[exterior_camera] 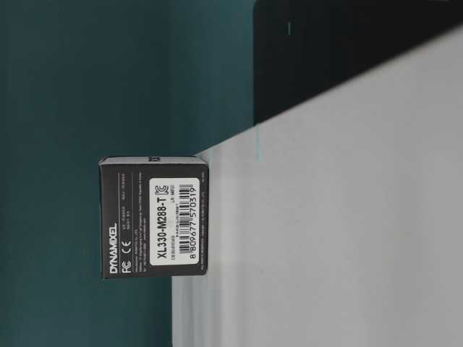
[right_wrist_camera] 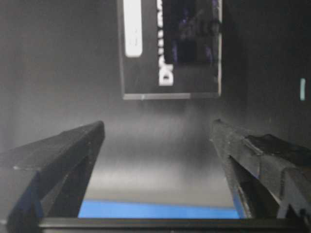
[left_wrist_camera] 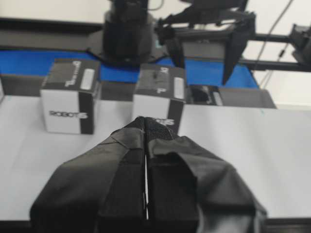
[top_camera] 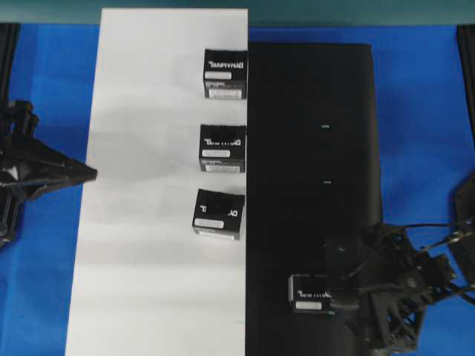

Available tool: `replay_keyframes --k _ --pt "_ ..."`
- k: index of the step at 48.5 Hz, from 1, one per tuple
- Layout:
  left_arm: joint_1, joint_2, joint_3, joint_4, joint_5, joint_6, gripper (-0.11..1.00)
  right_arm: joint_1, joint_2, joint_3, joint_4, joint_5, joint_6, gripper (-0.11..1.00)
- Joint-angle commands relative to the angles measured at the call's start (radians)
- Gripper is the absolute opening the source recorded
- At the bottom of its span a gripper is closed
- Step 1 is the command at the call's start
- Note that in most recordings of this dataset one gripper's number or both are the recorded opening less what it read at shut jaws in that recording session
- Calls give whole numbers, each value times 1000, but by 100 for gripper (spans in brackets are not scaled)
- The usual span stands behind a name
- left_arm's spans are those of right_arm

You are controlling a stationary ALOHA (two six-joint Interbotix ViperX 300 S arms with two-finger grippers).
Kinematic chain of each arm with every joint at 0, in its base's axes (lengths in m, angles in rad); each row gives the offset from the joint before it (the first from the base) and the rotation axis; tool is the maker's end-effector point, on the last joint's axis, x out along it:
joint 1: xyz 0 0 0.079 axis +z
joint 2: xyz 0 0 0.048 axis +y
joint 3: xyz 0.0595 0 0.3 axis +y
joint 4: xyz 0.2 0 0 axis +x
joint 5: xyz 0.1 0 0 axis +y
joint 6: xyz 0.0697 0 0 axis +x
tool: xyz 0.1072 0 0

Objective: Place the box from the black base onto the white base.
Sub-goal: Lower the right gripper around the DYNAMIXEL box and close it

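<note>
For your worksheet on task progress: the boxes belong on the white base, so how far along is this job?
Done: three boxes sit on the white base, along its edge by the black base. In hand: the right tool is open, aimed at the last box on the black base, not gripping it. The left tool waits shut. Left: grasp, carry across, set down.

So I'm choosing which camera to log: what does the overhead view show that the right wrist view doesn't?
Only the overhead view shows the white base with three boxes on it, and the shut left gripper beside it. Only the right wrist view shows the right gripper open, with empty space between it and the box. Both show that box lying on the black base.
</note>
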Motion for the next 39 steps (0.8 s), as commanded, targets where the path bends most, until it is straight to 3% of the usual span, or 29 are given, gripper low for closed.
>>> replay_keyframes --k 1,39 --pt "-8 8 -29 3 -5 -3 -5 -3 29 -18 -5 -23 -2 100" --pt "-6 8 -28 3 -5 -11 -5 -52 86 -35 -46 -49 -5 100"
